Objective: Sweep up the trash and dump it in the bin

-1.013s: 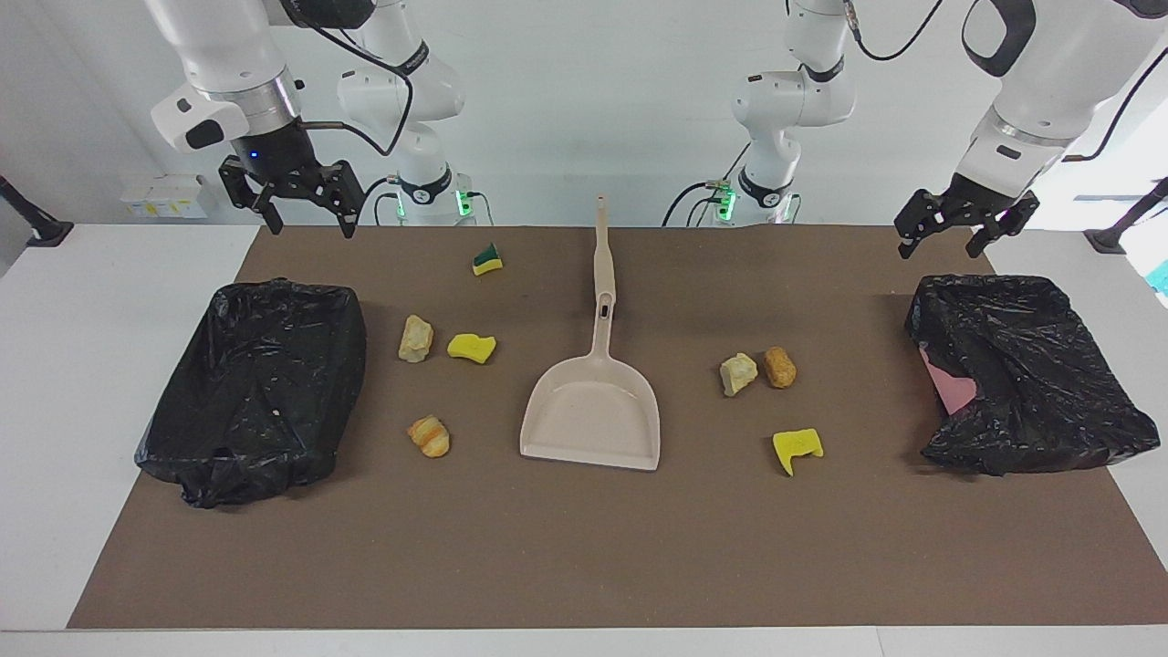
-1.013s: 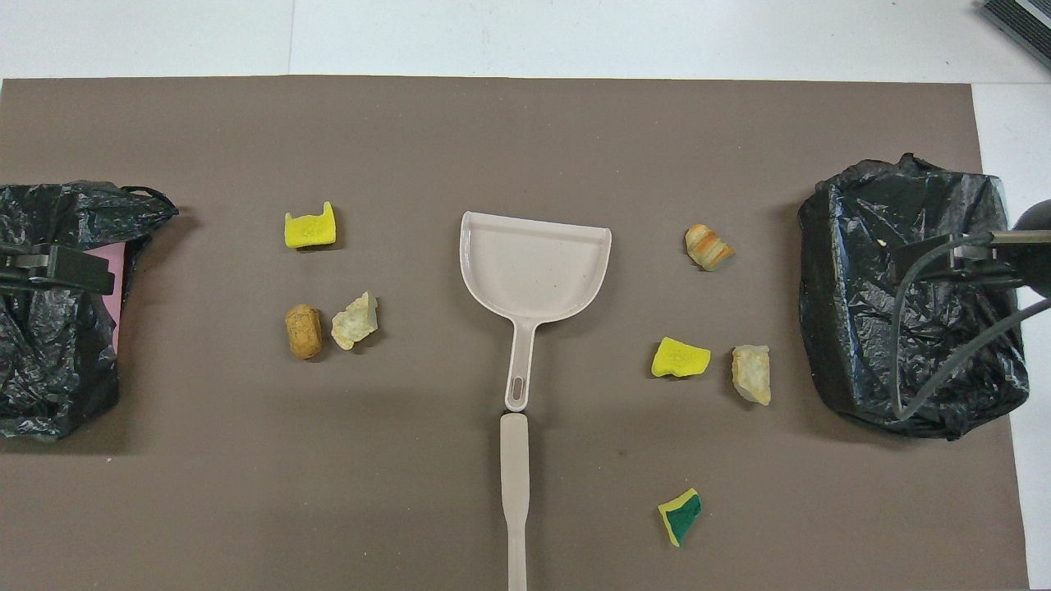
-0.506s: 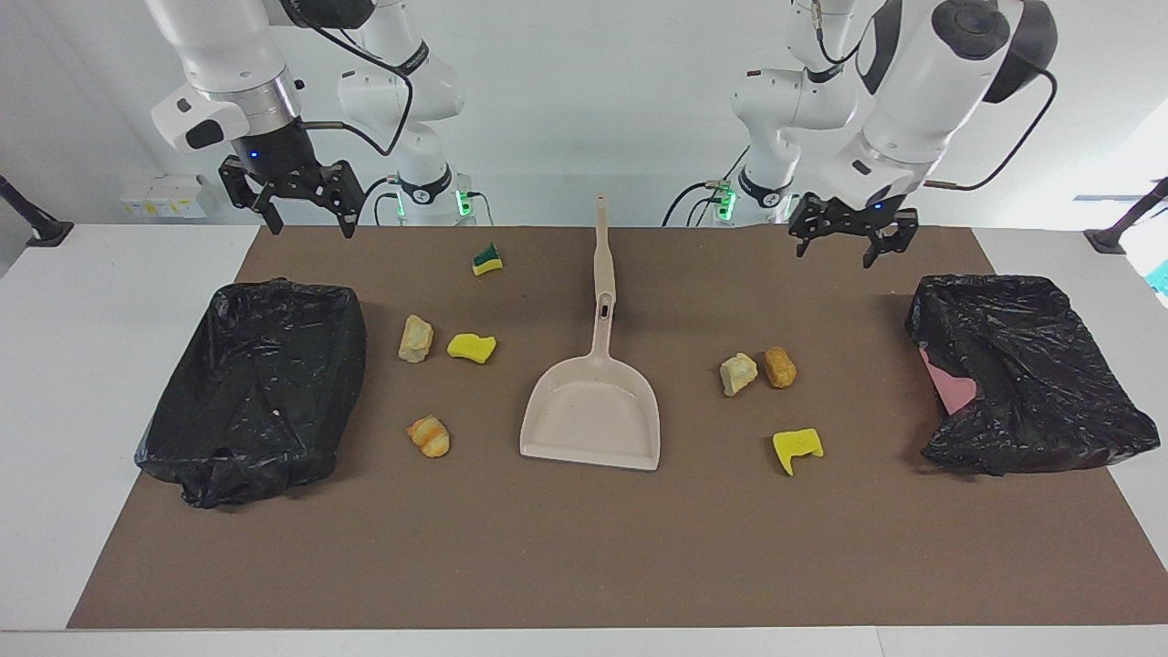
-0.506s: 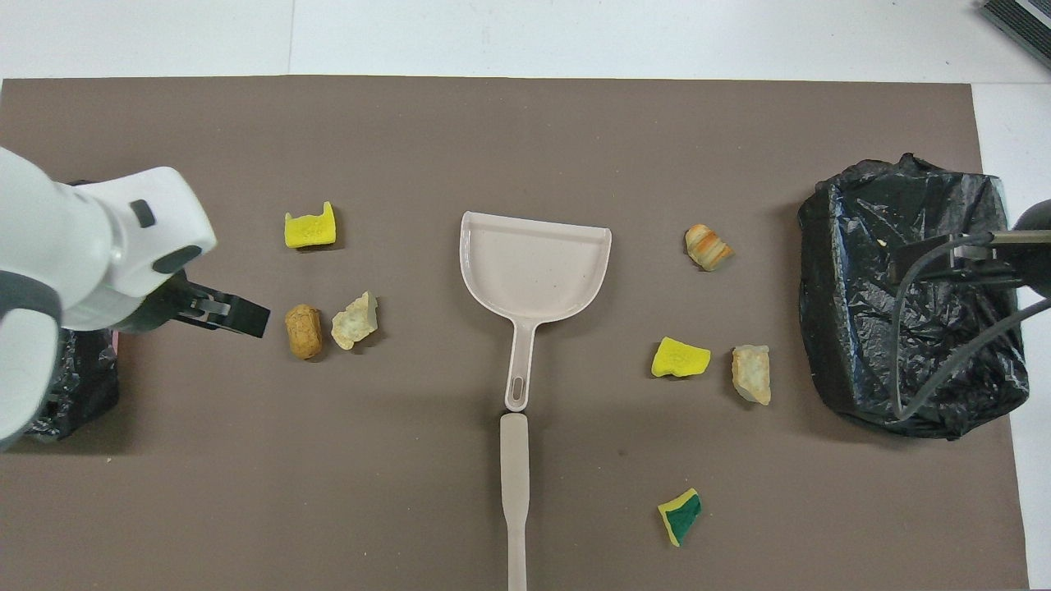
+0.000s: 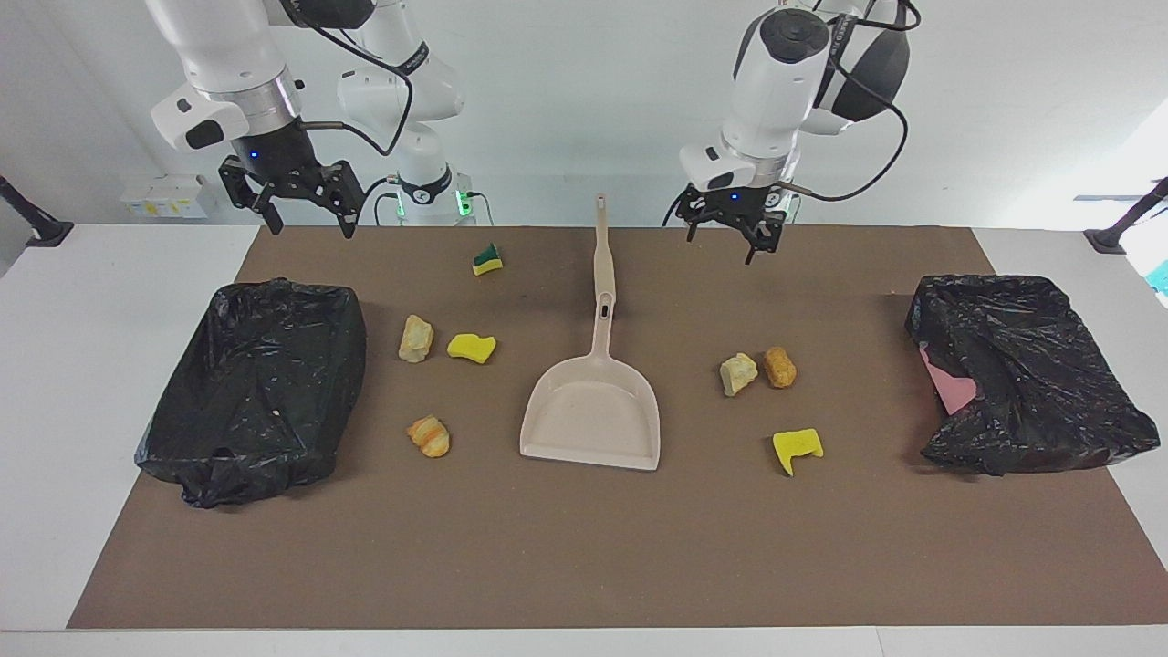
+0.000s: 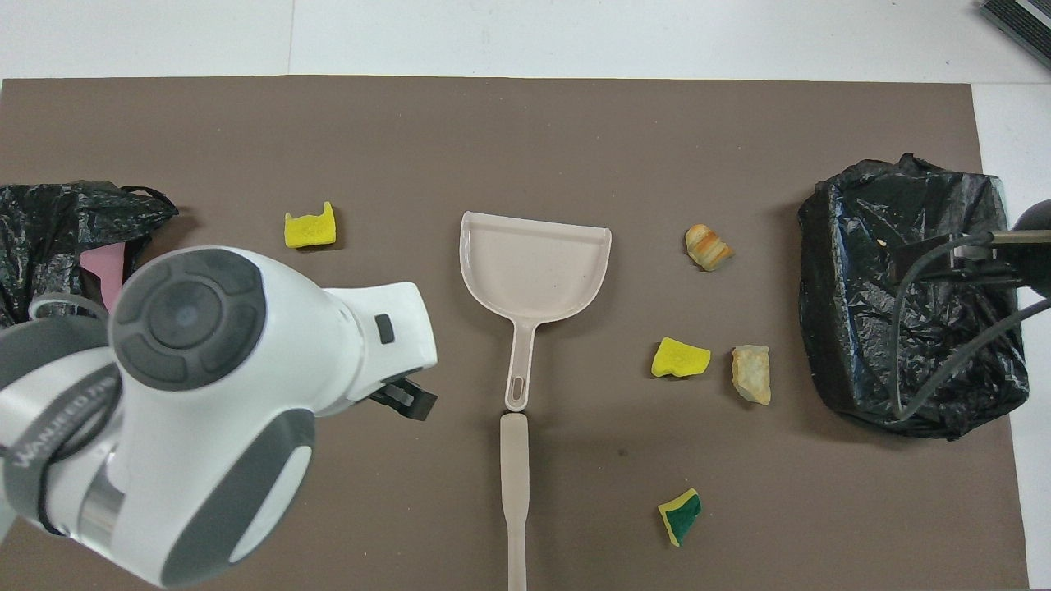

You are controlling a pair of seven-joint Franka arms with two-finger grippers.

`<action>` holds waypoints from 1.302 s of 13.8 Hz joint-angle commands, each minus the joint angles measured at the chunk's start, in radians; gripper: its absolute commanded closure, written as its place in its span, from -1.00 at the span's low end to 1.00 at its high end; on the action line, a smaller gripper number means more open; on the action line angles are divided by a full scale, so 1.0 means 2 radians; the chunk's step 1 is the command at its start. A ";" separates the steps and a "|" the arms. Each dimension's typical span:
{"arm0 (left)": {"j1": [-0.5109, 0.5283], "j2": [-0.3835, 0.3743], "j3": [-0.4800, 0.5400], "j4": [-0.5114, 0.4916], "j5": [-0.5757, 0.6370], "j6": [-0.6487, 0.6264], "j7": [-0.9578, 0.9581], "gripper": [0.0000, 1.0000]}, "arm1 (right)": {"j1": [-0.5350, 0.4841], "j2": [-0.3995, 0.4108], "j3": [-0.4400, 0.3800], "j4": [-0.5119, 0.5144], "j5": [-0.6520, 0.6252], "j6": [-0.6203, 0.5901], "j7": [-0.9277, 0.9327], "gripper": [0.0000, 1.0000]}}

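At each table end, a black-lined bin (image 5: 260, 383) (image 5: 1031, 374) seemingly holds no trash, both pincers (image 5: 735, 239) (image 5: 297, 208) spread.

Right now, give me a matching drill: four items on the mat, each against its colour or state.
Things:
1. dustpan
2. sponge nearest the robots
3. croissant
4. left claw

Descriptions:
A. open, raised over the mat beside the dustpan handle
B. yellow and green
C. beige, empty
D. golden-brown, striped

Pairs: 1-C, 2-B, 3-D, 4-A
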 commanded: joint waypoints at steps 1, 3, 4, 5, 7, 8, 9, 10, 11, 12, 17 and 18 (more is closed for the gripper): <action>-0.048 -0.025 0.011 -0.049 -0.005 0.028 -0.046 -1.00 | -0.006 0.001 0.002 0.002 0.011 -0.002 -0.017 -1.00; -0.078 -0.032 0.011 -0.074 -0.005 0.050 -0.073 -1.00 | -0.006 0.000 0.002 0.002 0.011 -0.005 -0.016 -1.00; -0.096 -0.036 0.011 -0.090 -0.004 0.061 -0.103 -1.00 | -0.006 0.000 0.002 0.002 0.011 -0.005 -0.015 -1.00; -0.112 -0.042 0.011 -0.106 -0.005 0.071 -0.132 -1.00 | -0.006 0.000 0.002 0.000 0.012 0.000 -0.012 -1.00; -0.146 -0.045 0.011 -0.136 -0.005 0.091 -0.171 -1.00 | 0.000 -0.002 0.002 -0.011 0.012 0.029 -0.010 -1.00; -0.165 -0.045 0.011 -0.155 -0.005 0.110 -0.193 -1.00 | 0.001 0.000 0.005 -0.017 0.011 0.036 -0.004 -1.00; -0.187 -0.046 0.011 -0.179 -0.005 0.139 -0.222 -1.00 | 0.003 0.005 0.008 -0.021 0.011 0.039 0.006 -1.00; -0.202 -0.046 0.011 -0.199 -0.004 0.164 -0.251 -1.00 | 0.013 0.009 0.008 -0.027 0.011 0.051 0.025 -1.00; -0.214 -0.046 0.011 -0.214 -0.004 0.182 -0.271 -1.00 | 0.026 0.014 0.008 -0.034 0.010 0.065 0.048 -1.00; -0.225 -0.045 0.010 -0.225 -0.004 0.193 -0.285 -1.00 | 0.034 0.021 0.008 -0.036 0.009 0.073 0.067 -1.00; -0.276 -0.035 0.008 -0.277 -0.005 0.256 -0.392 -1.00 | 0.124 0.086 0.008 -0.034 0.009 0.138 0.175 -1.00; -0.290 -0.034 0.008 -0.280 -0.005 0.262 -0.417 -1.00 | 0.144 0.099 0.008 -0.034 0.009 0.149 0.201 -1.00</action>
